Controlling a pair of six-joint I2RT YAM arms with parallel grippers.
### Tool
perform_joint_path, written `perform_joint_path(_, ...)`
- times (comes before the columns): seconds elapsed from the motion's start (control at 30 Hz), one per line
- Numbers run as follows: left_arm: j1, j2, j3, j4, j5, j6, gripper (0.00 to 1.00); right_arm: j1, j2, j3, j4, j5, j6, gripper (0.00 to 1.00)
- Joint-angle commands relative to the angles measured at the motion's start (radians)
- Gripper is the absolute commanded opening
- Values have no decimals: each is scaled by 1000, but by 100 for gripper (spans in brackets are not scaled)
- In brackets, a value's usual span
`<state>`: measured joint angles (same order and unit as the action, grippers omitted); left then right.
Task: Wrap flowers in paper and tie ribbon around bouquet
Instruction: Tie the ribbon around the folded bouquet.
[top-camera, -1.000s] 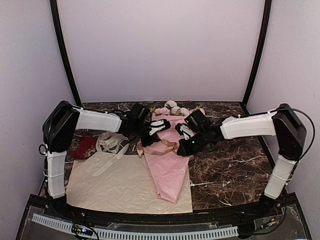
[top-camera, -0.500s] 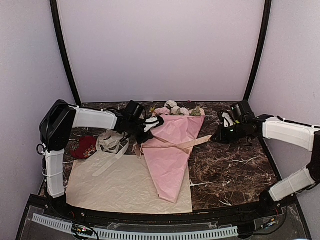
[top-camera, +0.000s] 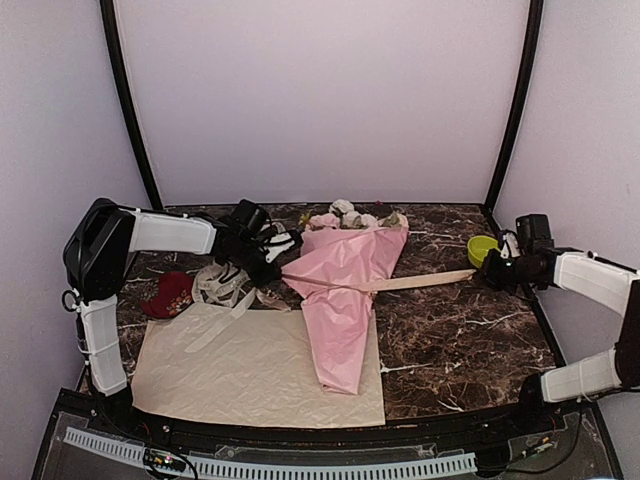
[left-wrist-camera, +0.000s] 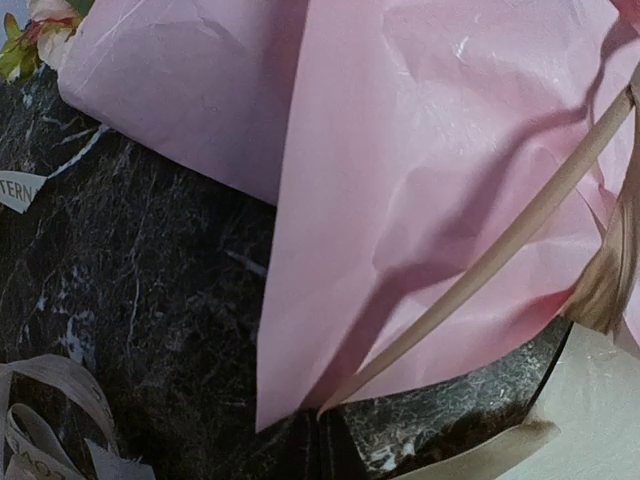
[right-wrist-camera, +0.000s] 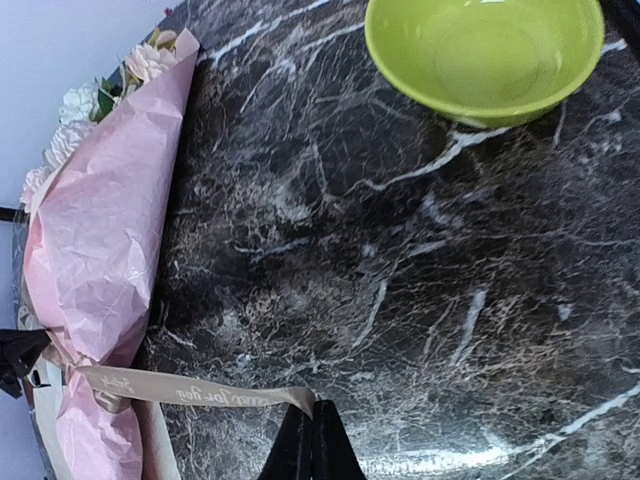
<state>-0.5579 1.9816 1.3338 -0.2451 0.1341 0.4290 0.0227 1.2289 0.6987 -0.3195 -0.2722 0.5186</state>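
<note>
The bouquet (top-camera: 345, 290) lies in the middle of the marble table as a pink paper (left-wrist-camera: 400, 150) cone. Its flowers (top-camera: 350, 215) show pink and cream at the wide far end. The tan ribbon (top-camera: 420, 283) runs taut across the cone's middle, from one gripper to the other. My left gripper (top-camera: 272, 262) is shut on the ribbon's left end, just left of the cone. My right gripper (top-camera: 490, 272) is shut on the right end, far to the right. In the wrist views the ribbon (left-wrist-camera: 500, 250) leaves the left gripper (left-wrist-camera: 322, 425), and the printed ribbon (right-wrist-camera: 200, 390) leaves the right gripper (right-wrist-camera: 312, 425).
A cream-beige sheet (top-camera: 250, 370) lies at the front, under the cone's tip. A cream-white ribbon tangle (top-camera: 222, 283) and a dark red object (top-camera: 168, 294) sit at the left. A green bowl (top-camera: 482, 248) stands just beyond the right gripper.
Both grippers have drawn apart, the right one far to the right and the left one leftward. The ribbon has gone from slack to a straight line across the bouquet.
</note>
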Motion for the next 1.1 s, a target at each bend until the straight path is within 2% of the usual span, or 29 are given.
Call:
perform_joint_path(0.0,6,-69,-20,-64,35,-23,0,-29,-56,10,44,-15,-1,0)
perform_joint_path(0.1,6,-82,-23,-82,104,-10,0,27,-73,68,10,-48,-52,0)
perform_joint_path(0.23,-4,-133,-62,-27,180,20,1,179,-98,154,74,-169,-107,0)
perform_joint_path(0.33,-33,-180,-62,21,198,56,29,288,-79,215,153,-269,-106,0)
perform_joint_path(0.53,-171,-214,9,171,236,124,55,410,7,335,223,-352,-86,0)
perform_joint_path(0.7,-207,-138,140,277,514,-22,70,460,69,403,245,-351,-74,0)
perform_joint_path(0.77,-229,-115,162,330,523,-55,74,467,83,410,261,-358,-67,0)
perform_joint_path(0.93,-251,-46,185,420,433,-111,80,473,86,392,333,-387,-26,0)
perform_joint_path(1.07,-270,-1,194,480,446,-168,82,478,89,388,355,-395,-10,0)
